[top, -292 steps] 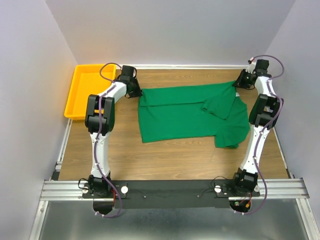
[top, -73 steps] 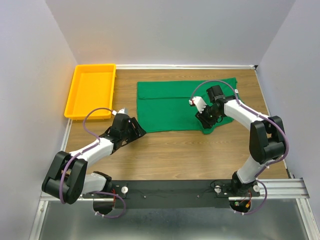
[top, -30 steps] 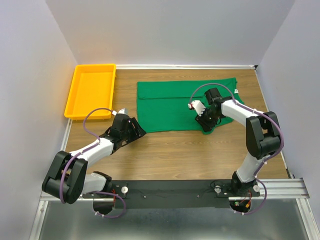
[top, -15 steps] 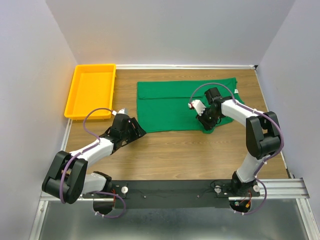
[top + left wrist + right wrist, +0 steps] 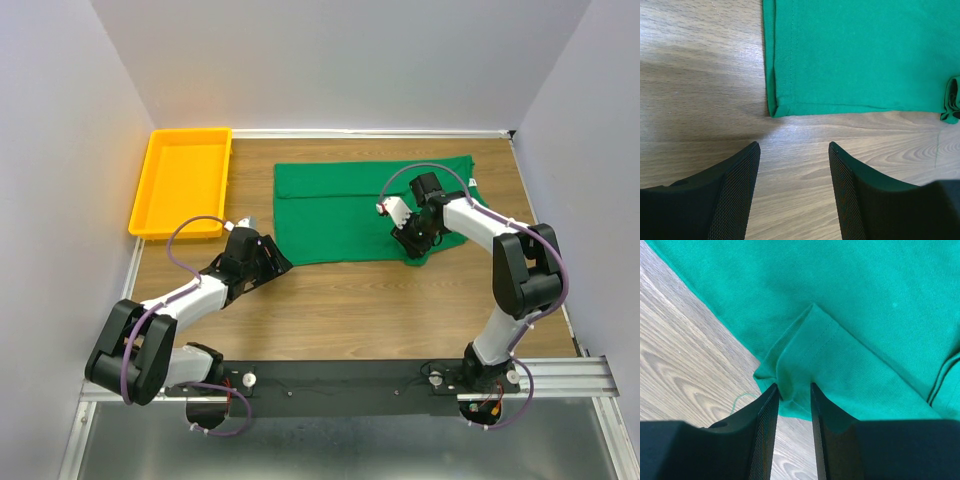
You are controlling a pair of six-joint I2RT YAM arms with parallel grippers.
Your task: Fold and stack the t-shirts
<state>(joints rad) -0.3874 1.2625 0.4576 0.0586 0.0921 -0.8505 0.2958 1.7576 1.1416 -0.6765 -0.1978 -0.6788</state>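
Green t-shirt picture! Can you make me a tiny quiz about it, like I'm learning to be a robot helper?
1. True or false: the left gripper is holding the green t-shirt.
2. What is the right gripper pinching? A) a fold at the shirt's near edge B) a cable C) nothing
3. Fill in: in the top view, the yellow tray sits to the ____ of the shirt.

Key: 1 false, since it is open just short of the shirt's corner. 2 C. 3 left.
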